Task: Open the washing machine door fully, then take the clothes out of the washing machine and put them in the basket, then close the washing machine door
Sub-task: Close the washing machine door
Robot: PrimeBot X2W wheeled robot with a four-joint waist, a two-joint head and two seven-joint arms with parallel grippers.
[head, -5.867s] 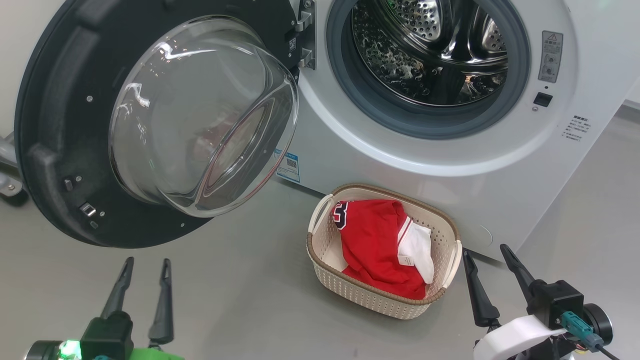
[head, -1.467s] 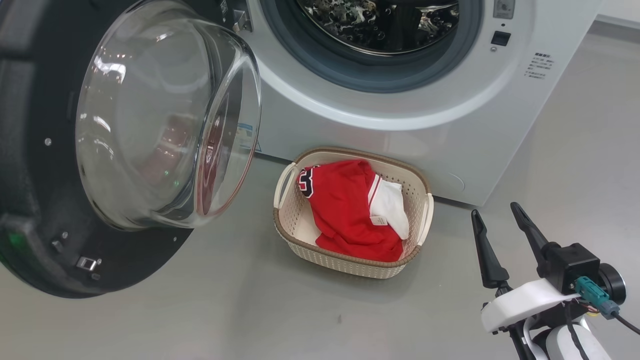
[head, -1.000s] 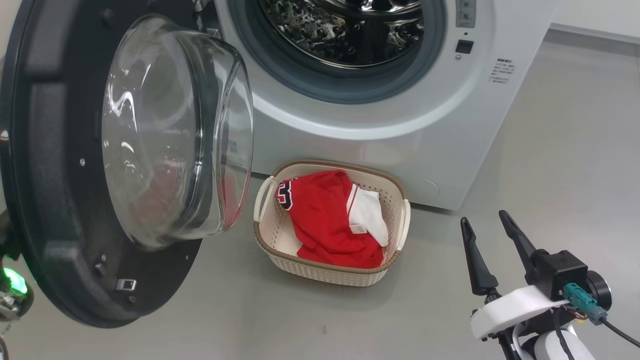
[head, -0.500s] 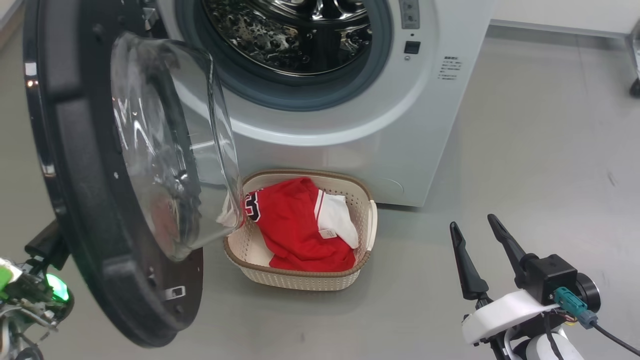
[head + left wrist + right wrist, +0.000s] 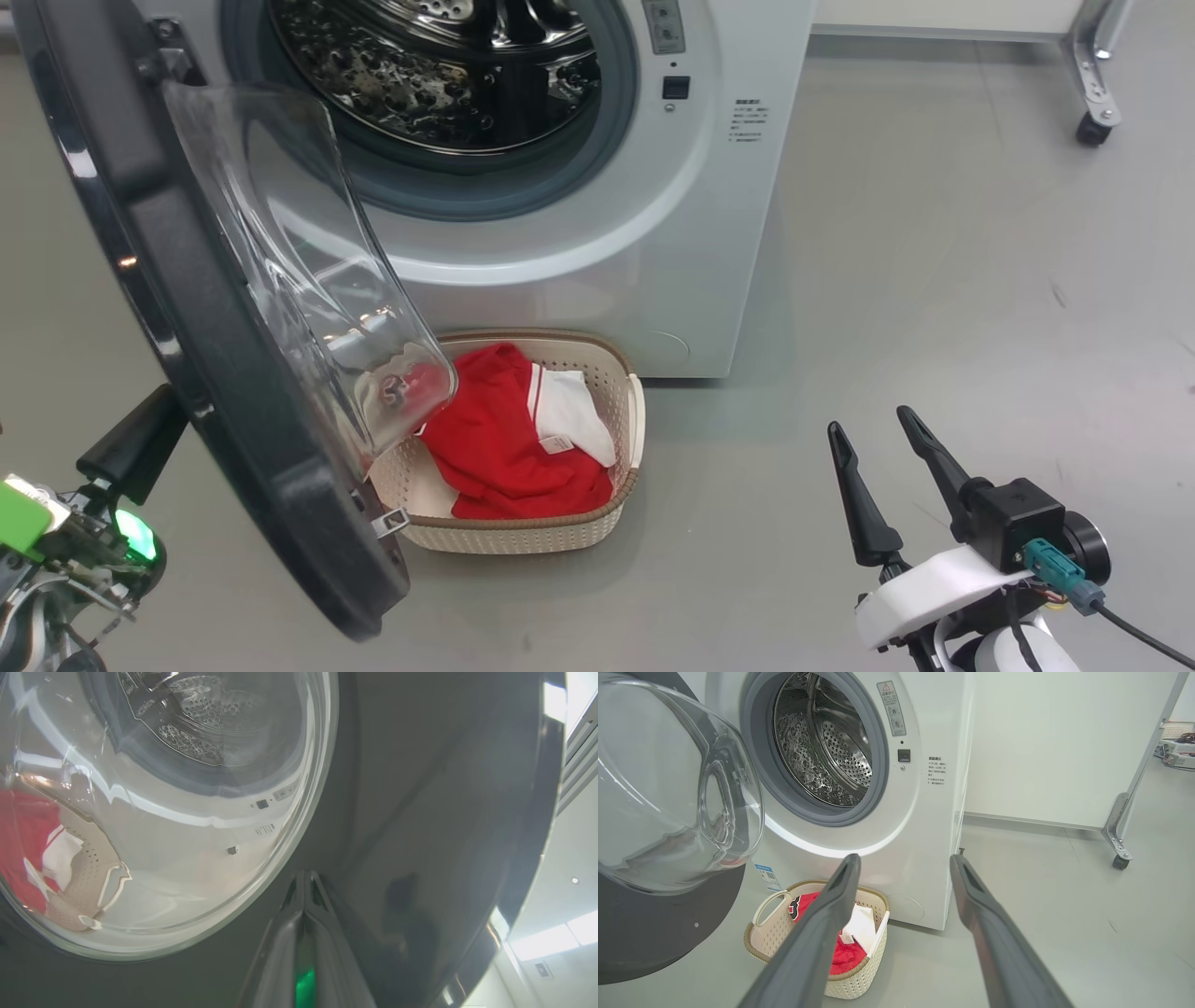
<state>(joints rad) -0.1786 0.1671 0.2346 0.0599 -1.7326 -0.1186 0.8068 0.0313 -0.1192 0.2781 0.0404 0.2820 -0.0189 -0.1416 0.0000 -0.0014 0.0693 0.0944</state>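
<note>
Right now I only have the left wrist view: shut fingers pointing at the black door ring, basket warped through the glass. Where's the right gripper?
Observer: The right gripper hangs open over bare floor, to the right of the basket, holding nothing.
Operator: Anything left in the drum?
Observer: In the right wrist view, the part of the drum that shows is bare steel. The clothes lie in the basket.
Operator: How far is the door from shut?
Observer: Well open. In the head view the washing machine door stands nearly edge-on. Its glass bowl is in front of the basket's left end, and the opening of the washing machine is uncovered.
</note>
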